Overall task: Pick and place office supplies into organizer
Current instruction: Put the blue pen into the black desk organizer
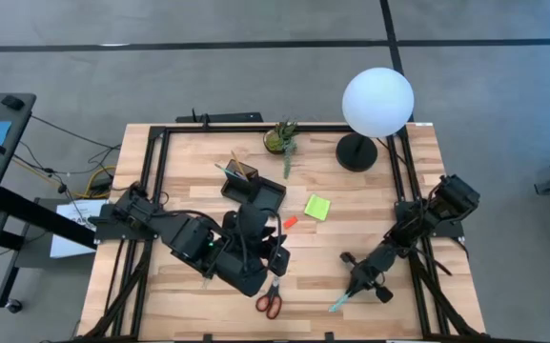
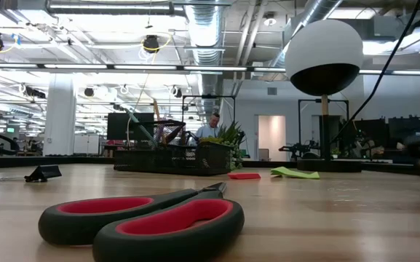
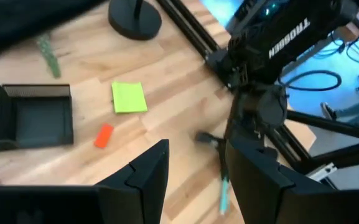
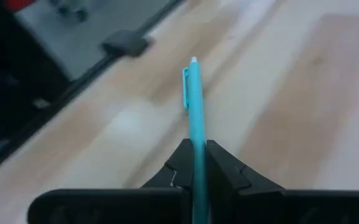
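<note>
Teal pen (image 4: 193,106) pinched between closed right fingers (image 4: 195,163), tip projecting forward; left fingers (image 3: 147,174) apart, empty.

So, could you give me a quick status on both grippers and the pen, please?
Right gripper shut on teal pen, low at table's front right. Left gripper open, empty, hovering near scissors. Organizer across the table; sticky pad and eraser between.

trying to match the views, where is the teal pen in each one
High: teal pen near the front edge, at the right gripper.
Low: not visible.
Left wrist: pen below the right arm.
Right wrist: pen clamped between fingers.
Shared landmark: sticky pad.
</note>
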Action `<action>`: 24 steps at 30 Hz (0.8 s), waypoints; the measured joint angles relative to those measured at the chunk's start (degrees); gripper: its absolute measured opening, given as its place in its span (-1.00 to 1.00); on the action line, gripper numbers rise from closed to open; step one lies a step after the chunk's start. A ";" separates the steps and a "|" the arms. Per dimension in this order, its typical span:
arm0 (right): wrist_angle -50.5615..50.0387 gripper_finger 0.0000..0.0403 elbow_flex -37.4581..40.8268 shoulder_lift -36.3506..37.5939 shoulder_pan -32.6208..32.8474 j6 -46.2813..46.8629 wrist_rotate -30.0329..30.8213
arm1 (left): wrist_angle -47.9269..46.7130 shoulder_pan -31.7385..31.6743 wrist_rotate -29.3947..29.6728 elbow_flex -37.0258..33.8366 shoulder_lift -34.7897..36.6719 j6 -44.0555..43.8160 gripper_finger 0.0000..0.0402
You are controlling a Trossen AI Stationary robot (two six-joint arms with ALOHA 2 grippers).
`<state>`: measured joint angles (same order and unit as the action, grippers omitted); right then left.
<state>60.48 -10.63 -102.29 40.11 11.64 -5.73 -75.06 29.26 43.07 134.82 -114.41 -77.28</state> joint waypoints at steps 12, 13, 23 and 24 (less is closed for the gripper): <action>4.05 -0.96 -1.66 10.51 -7.33 2.20 11.07 | -3.63 -0.60 -0.47 0.11 0.69 -0.17 -0.23; 3.55 -0.98 -2.30 11.83 -8.79 1.75 11.17 | -4.53 -0.60 -0.27 0.11 1.24 -0.61 -0.23; -41.64 -1.00 -29.98 19.50 -25.67 -11.86 12.10 | -9.77 -0.60 7.34 0.15 12.15 3.52 -0.23; -46.25 -0.99 -33.00 19.00 -27.39 -11.90 12.06 | -9.89 -0.51 7.52 0.21 13.18 4.26 -0.23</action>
<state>14.23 -43.63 -83.29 12.72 -0.27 6.32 -84.95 28.75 50.59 135.03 -101.23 -73.01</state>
